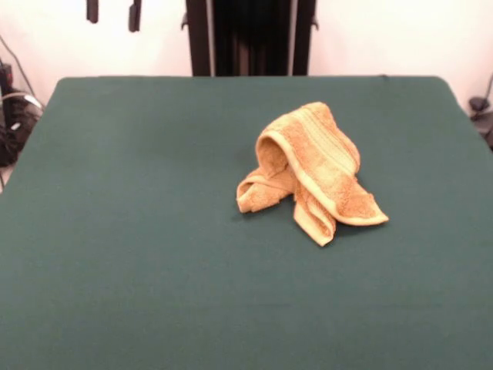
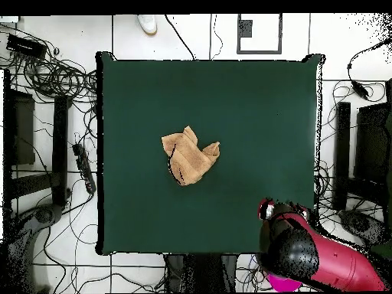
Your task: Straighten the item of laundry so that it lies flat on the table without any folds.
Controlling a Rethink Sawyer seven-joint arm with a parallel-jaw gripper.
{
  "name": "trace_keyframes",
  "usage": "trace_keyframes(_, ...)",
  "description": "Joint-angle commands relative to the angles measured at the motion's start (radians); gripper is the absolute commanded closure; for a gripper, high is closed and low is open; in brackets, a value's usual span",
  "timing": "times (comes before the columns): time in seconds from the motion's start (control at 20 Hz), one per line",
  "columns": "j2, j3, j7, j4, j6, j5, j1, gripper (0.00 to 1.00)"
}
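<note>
The golden-tan towel (image 1: pixel 312 169) lies crumpled in a heap a little right of the table's middle, one banded edge arched up over the folds, corners sticking out at the front. In the overhead view the towel (image 2: pixel 189 155) sits near the centre of the dark green table (image 2: pixel 260 115). The table (image 1: pixel 139 231) fills the front view. My gripper (image 1: pixel 113 11) shows only as two dark fingertips at the top left edge, apart and empty, far from the towel. The red and black arm (image 2: pixel 295 249) hangs over the table's corner by the base.
The black pedestal (image 1: pixel 250 37) stands behind the table's far edge. Cables and a power strip (image 2: pixel 83 164) lie on the floor beside the table. Dark equipment (image 2: pixel 375 153) stands on the other side. A white shoe (image 2: pixel 147 23) shows at the far edge.
</note>
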Motion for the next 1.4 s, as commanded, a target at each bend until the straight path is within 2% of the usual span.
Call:
trace_keyframes(0.05,0.066,0.122,0.034,-0.034,0.008,-0.001,-0.018,0.00)
trace_keyframes(0.4,0.042,0.289,-0.006,-0.012,0.034,0.074,-0.114,0.00)
trace_keyframes(0.65,0.053,0.513,-0.041,0.028,-0.014,0.101,-0.241,0.00)
trace_keyframes(0.7,0.058,0.531,-0.035,0.027,-0.022,0.095,-0.249,0.00)
trace_keyframes(1.25,0.141,0.611,0.023,-0.029,-0.041,0.054,-0.227,0.00)
trace_keyframes(1.4,0.162,0.582,0.064,-0.043,-0.071,0.040,-0.181,0.00)
